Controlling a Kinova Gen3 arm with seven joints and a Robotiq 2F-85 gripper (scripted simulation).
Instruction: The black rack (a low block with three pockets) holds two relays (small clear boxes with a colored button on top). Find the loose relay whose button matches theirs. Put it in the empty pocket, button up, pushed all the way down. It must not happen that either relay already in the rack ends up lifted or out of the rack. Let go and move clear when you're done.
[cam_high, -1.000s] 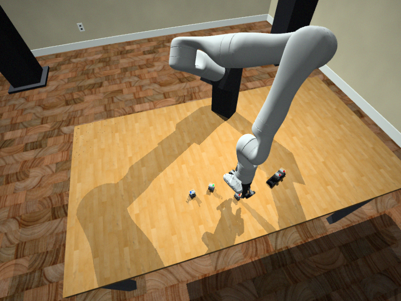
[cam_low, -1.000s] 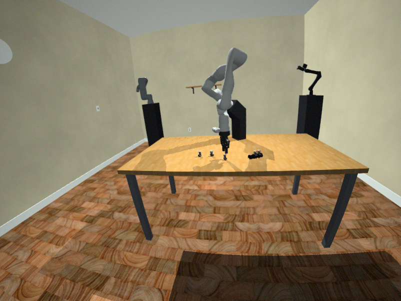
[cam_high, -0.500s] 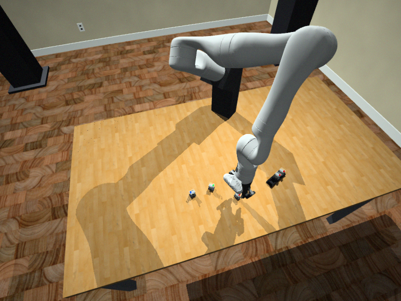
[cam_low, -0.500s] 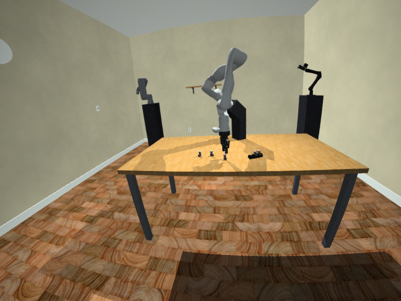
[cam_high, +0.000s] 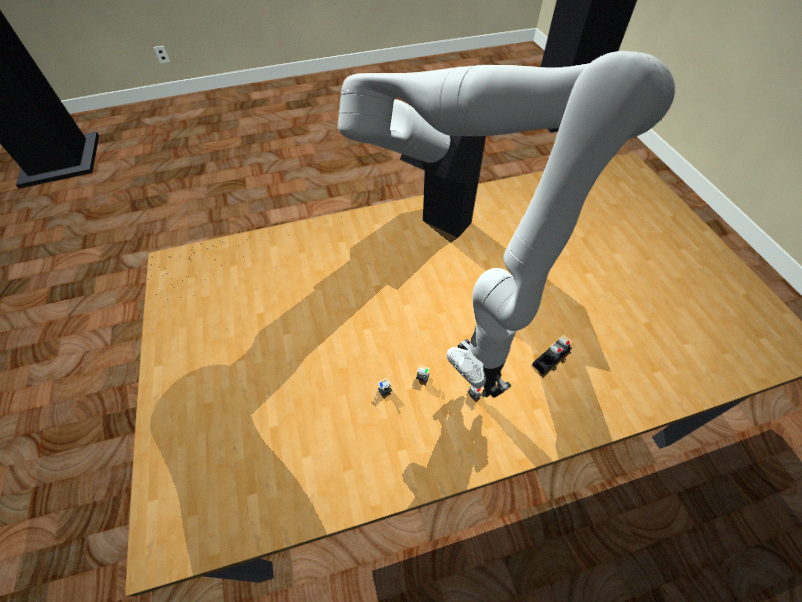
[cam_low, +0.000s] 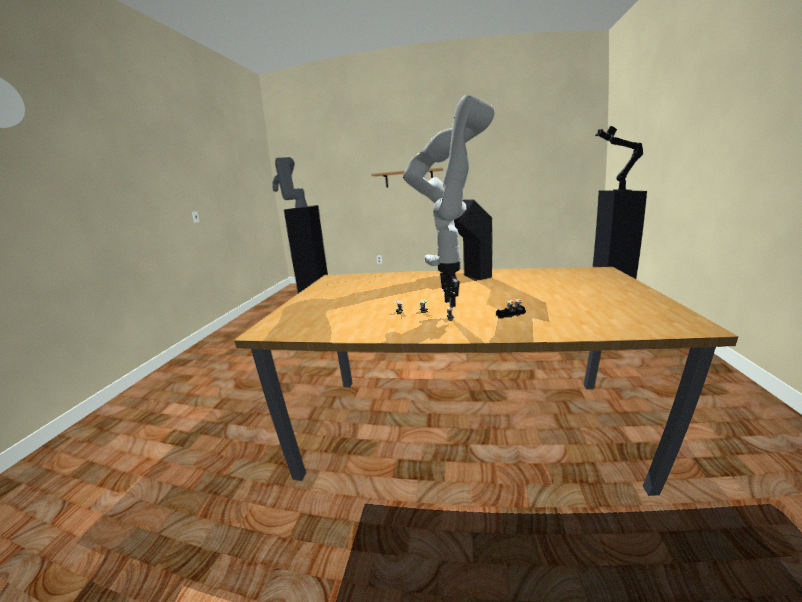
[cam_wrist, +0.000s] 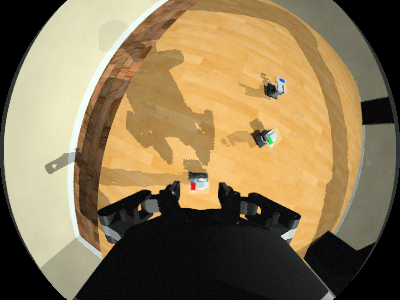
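Red-button relay: we find the matching loose relay (cam_high: 474, 393) (cam_low: 450, 314) (cam_wrist: 199, 181) on the table below the claw, apparently upright, with its button toward the left-hand finger in the wrist view.
Claw: our gripper (cam_high: 495, 390) (cam_low: 451, 303) (cam_wrist: 199, 189) stands partway open, a gap on either side of the relay in the wrist view and nothing gripped.
Line between them: we see the relay near the middle of the finger gap, but lower than the tips; we judge that the next move is mostly straight down, then a close.
Long axis: we cannot tell it surely at this size; the fingers look roughly square to the relay's sides.
Arm: we have only this one to reach with.
Rack: our black rack (cam_high: 542, 365) (cam_low: 505, 313) lies well apart from the relay, on the right in the top view, its empty pocket at the end nearer the claw. Two red-topped relays (cam_high: 558, 350) (cam_low: 514, 303) sit in the other pockets, so we should descend there without brushing them.
Green and blue: we leave the green-button relay (cam_high: 423, 374) (cam_low: 423, 307) (cam_wrist: 265, 138) and the blue-button relay (cam_high: 384, 388) (cam_low: 399, 308) (cam_wrist: 275, 88) alone.
Surface: our pale wooden table (cam_high: 323, 453) (cam_low: 583, 311) (cam_wrist: 225, 65) carries broad arm shadows.
Room: we have beige walls (cam_high: 323, 32) (cam_low: 362, 110) and patterned wood flooring around us.

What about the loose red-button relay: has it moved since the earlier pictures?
No. The loose red-button relay shows no visible shift against the front edge of the table.
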